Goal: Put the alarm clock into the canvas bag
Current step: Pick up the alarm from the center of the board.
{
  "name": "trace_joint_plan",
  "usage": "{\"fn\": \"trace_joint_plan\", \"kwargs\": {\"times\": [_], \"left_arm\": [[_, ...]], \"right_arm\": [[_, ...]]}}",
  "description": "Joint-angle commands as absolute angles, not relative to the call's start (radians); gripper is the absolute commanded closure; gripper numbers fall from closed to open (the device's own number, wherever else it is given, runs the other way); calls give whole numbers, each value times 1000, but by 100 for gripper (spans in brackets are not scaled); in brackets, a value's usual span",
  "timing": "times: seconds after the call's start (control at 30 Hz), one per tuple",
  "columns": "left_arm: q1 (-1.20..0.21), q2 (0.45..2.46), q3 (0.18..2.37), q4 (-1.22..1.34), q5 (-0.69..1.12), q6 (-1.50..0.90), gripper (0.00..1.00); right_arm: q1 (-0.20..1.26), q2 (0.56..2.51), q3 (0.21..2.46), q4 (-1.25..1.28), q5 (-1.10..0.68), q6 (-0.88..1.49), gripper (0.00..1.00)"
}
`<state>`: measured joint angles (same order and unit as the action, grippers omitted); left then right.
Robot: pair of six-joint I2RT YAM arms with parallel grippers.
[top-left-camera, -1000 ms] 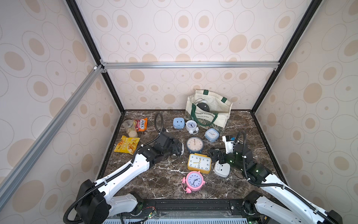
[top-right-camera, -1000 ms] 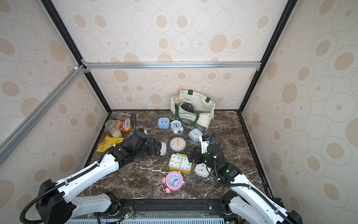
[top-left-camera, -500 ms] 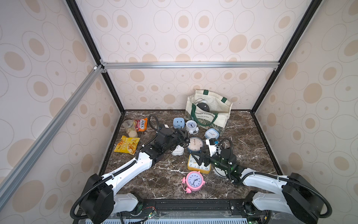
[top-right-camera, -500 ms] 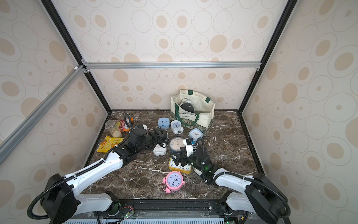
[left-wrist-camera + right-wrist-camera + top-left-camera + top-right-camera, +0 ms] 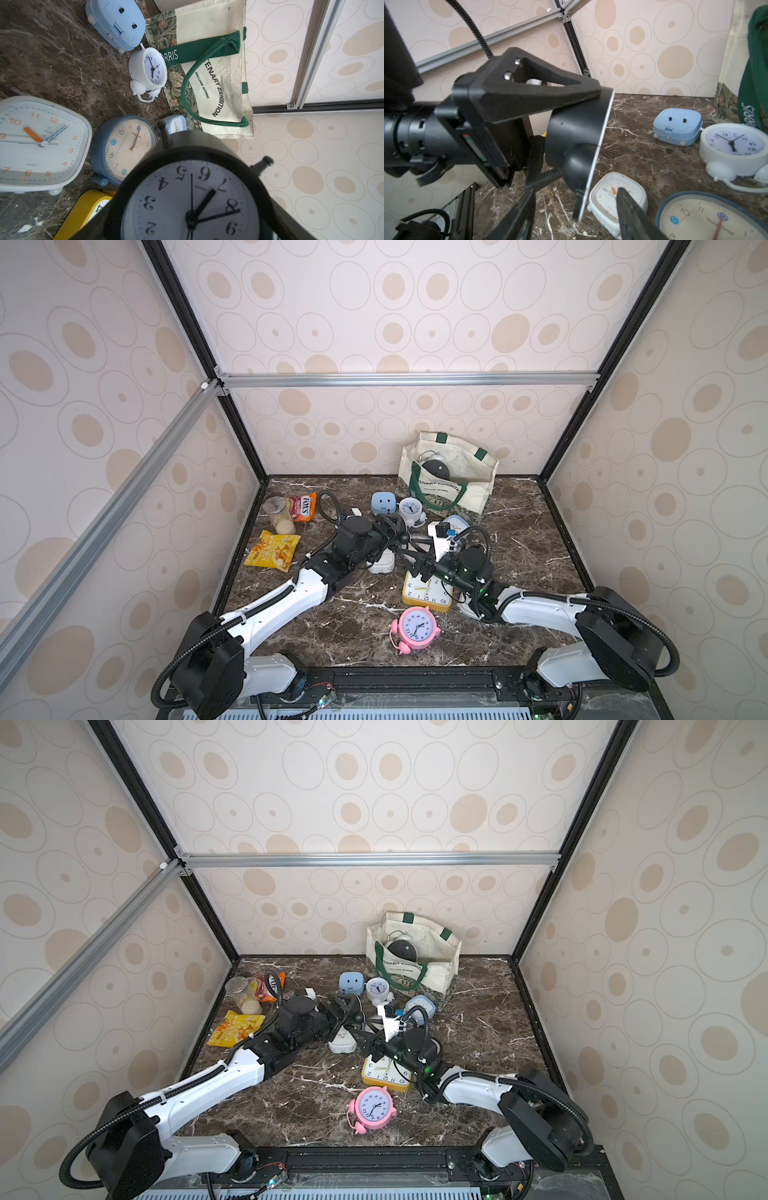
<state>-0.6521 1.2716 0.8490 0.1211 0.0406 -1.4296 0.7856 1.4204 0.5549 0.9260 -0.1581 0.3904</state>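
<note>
The worktop is dark brown marble with white veins. It is boxed in by cream wallpaper printed with tan ovals, black corner posts and aluminium rails. Two white arms reach in from the near edge.

Ten clocks show. Nearest is a pink twin-bell clock, then a yellow square clock and a white one lying back-up, both partly under the right arm. At mid-worktop lie a white square clock with orange numerals and a grey-blue round clock. Beyond them are a small pale-blue clock, a white twin-bell clock and a light-blue clock turned back-out. The ninth, a dark round clock, sits inside the canvas bag. Three snacks lie along the left side: a yellow packet, then a clear tub and an orange packet.

The tenth, the black alarm clock, white-faced, is clenched in the left end effector and lifted off the marble over the middle clocks. The right end effector meets it from the opposite side, with a finger on either side of the clock's rim. Whether they press on it I cannot tell. The canvas bag stands upright and open against the back wall, right of centre, beyond both end effectors and apart from them.
</note>
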Motion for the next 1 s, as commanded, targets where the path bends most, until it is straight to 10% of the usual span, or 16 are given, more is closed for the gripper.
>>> {"fn": "trace_joint_plan", "kwargs": {"times": [0.0, 0.97], "left_arm": [[-659, 1249, 857, 169, 37, -1450, 29], [-679, 1257, 860, 176, 23, -1424, 27]], "right_arm": [[793, 1435, 585, 917, -156, 394, 49], [796, 1468, 615, 897, -124, 426, 100]]}}
